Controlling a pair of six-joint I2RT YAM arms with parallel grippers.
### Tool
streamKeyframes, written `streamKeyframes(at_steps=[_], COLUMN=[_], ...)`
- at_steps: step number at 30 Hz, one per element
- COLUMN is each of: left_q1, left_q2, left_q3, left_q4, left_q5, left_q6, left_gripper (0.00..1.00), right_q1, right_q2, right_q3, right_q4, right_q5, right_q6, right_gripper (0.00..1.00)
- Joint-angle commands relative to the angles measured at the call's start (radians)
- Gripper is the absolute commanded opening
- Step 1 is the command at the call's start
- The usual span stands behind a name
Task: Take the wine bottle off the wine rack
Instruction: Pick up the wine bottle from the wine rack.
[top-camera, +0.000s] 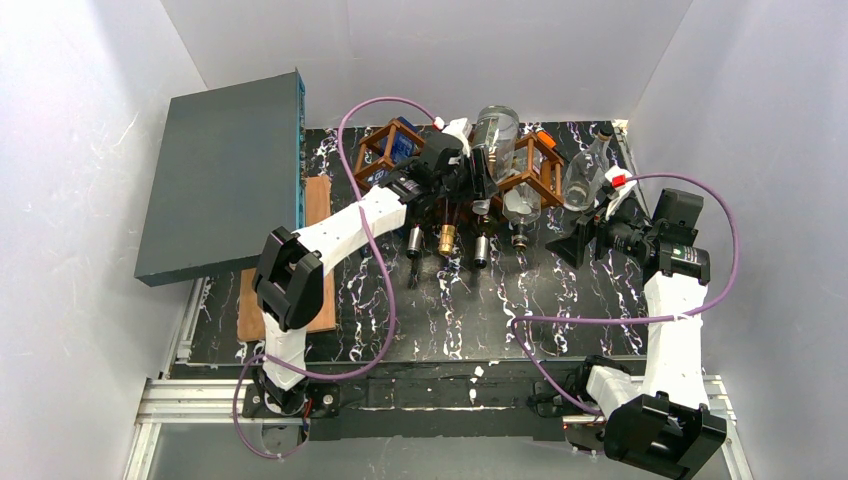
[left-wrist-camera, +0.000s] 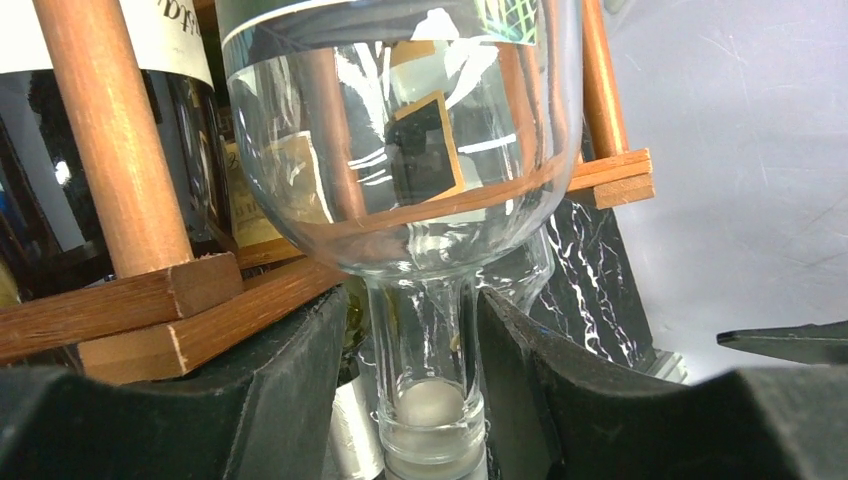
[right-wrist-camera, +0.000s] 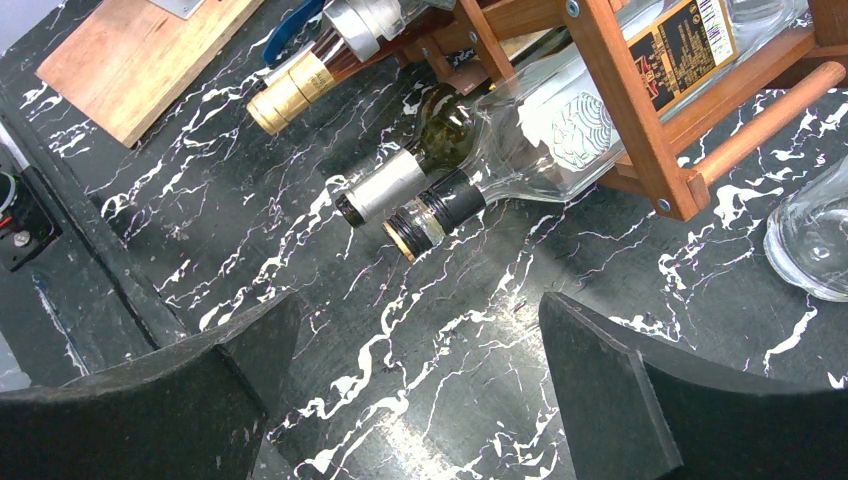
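The wine rack (top-camera: 541, 166) is a brown wooden lattice at the back of the black marble table. A clear glass wine bottle (top-camera: 497, 133) lies on top of it, neck toward me. In the left wrist view the bottle (left-wrist-camera: 400, 150) fills the frame above the rack's bars (left-wrist-camera: 120, 180). My left gripper (left-wrist-camera: 412, 300) straddles the neck. Its right finger touches the glass; a thin gap shows at the left finger. My right gripper (right-wrist-camera: 420, 310) hangs wide open over bare table, right of the rack (right-wrist-camera: 640, 130), holding nothing.
A grey flat box (top-camera: 225, 185) leans at the left over a wooden board (top-camera: 255, 310). Several other bottles lie in the rack, necks (top-camera: 446, 240) pointing at me. A clear bottle (top-camera: 585, 170) stands right of the rack, close to my right gripper (top-camera: 570, 243).
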Motion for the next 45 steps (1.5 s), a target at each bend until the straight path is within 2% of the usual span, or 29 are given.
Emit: streamKeyframes(at_steps=[1, 14, 25, 29, 33, 41, 43, 45], left_q1=[-0.017, -0.058, -0.059, -0.058, -0.059, -0.057, -0.057, -0.057], left_q2=[0.021, 0.057, 0.055, 0.049, 0.054, 0.076, 0.075, 0.073], left_q3=[0.033, 0.087, 0.099, 0.110, 0.130, 0.149, 0.149, 0.148], left_q4=[0.007, -0.032, -0.036, -0.037, -0.041, -0.047, -0.045, -0.041], left_q5=[-0.056, -0.149, -0.192, -0.192, -0.194, -0.189, -0.184, -0.171], left_q6=[0.056, 0.118, 0.141, 0.141, 0.141, 0.147, 0.153, 0.161], left_gripper=[0.49, 0.50, 0.46, 0.51, 0.51, 0.39, 0.32, 0.17], right_q1=[0.005, 0.005, 0.005, 0.005, 0.005, 0.005, 0.006, 0.006], right_q2=[-0.007, -0.008, -0.007, -0.008, -0.008, -0.008, -0.007, -0.007], right_q3=[-0.006, -0.007, -0.009, -0.008, -0.008, -0.006, -0.005, -0.006], right_q4=[0.035, 0.034, 0.034, 0.034, 0.034, 0.029, 0.028, 0.029], right_q5=[-0.024, -0.021, -0.020, -0.020, -0.020, -0.016, -0.015, -0.015], right_q6=[-0.007, -0.007, -0.008, -0.008, -0.008, -0.013, -0.013, -0.013], right_gripper=[0.98, 0.98, 0.99, 0.98, 0.98, 0.98, 0.98, 0.98])
